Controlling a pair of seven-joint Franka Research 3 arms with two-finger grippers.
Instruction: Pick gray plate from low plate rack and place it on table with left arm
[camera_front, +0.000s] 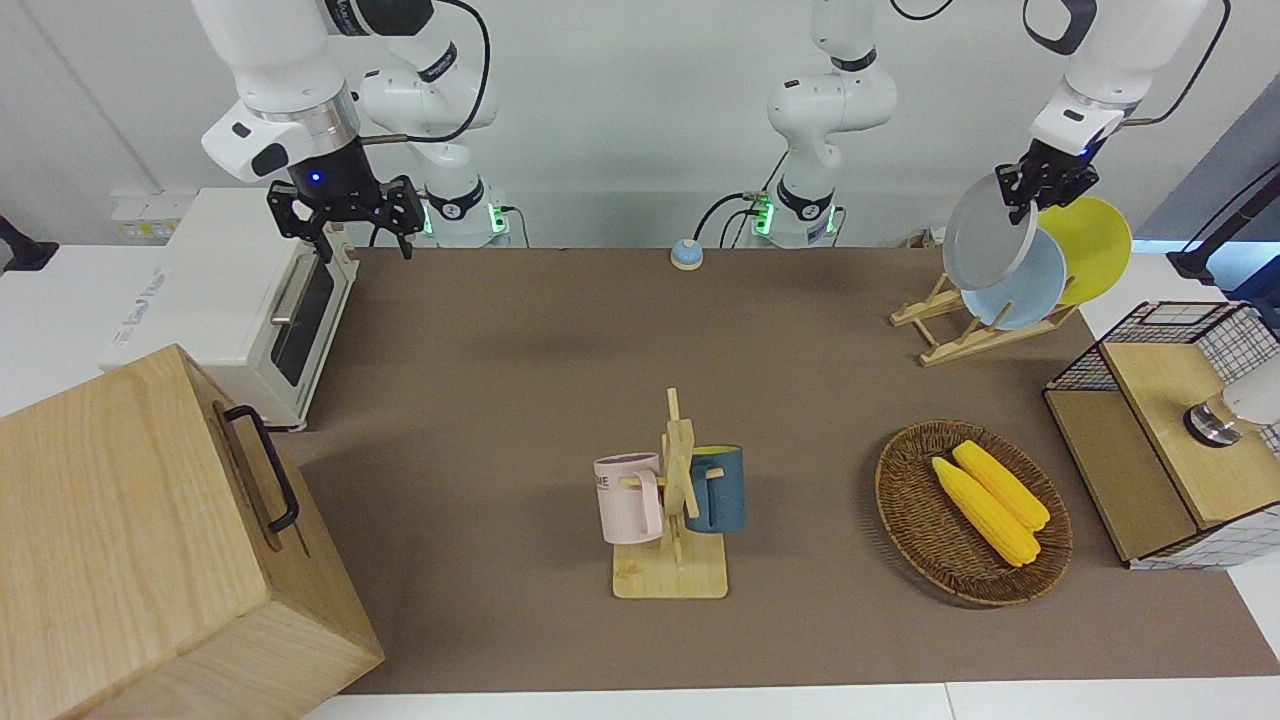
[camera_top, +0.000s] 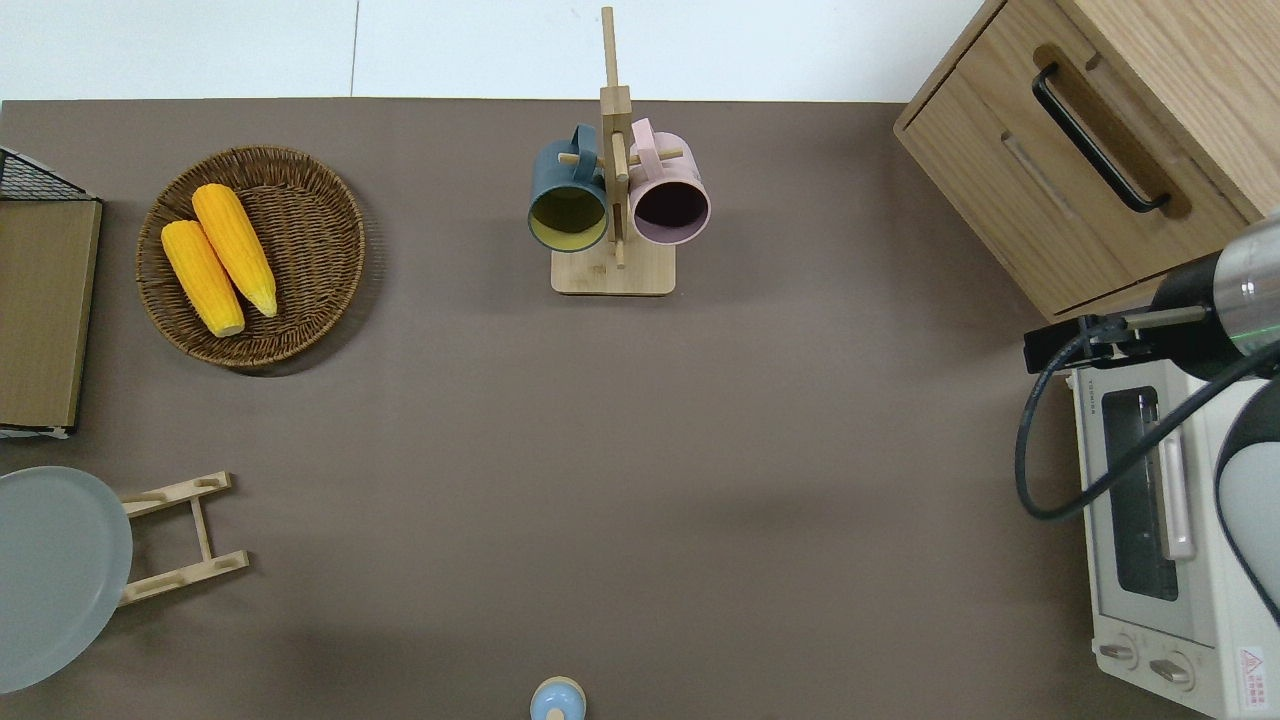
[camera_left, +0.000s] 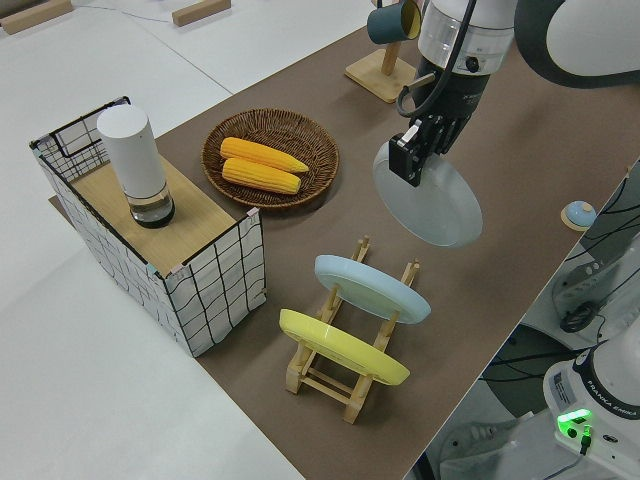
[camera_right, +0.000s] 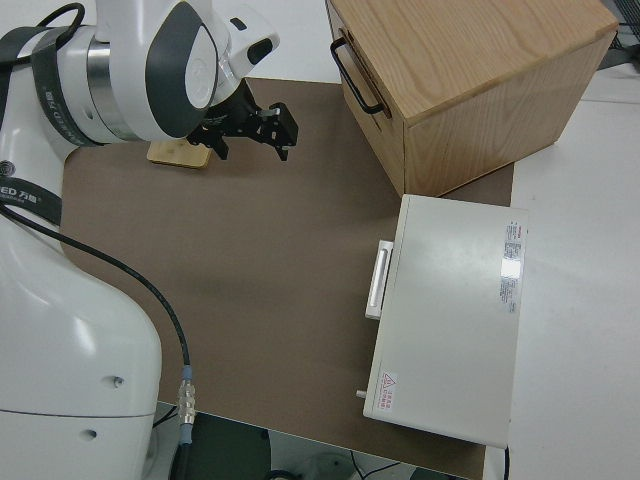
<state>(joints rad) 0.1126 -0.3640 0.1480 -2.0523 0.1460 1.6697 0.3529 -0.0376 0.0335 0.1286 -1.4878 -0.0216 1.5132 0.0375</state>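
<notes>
The gray plate (camera_front: 985, 238) hangs tilted in the air, clear of the low plate rack (camera_front: 962, 335), gripped at its upper rim by my left gripper (camera_front: 1045, 185), which is shut on it. In the overhead view the gray plate (camera_top: 50, 575) covers the part of the rack (camera_top: 185, 540) toward the left arm's end of the table (camera_front: 500, 400). The left side view shows the left gripper (camera_left: 412, 160) holding the plate (camera_left: 437, 207) above the mat beside the rack (camera_left: 350, 385). My right gripper (camera_front: 345, 215) is parked and open.
A light blue plate (camera_left: 370, 288) and a yellow plate (camera_left: 340, 347) stand in the rack. A wicker basket (camera_front: 905, 510) with corn, a mug tree (camera_front: 675, 500), a wire crate (camera_front: 1160, 440), a wooden cabinet (camera_front: 150, 540), a toaster oven (camera_front: 240, 300) and a small blue bell (camera_front: 686, 254) stand around.
</notes>
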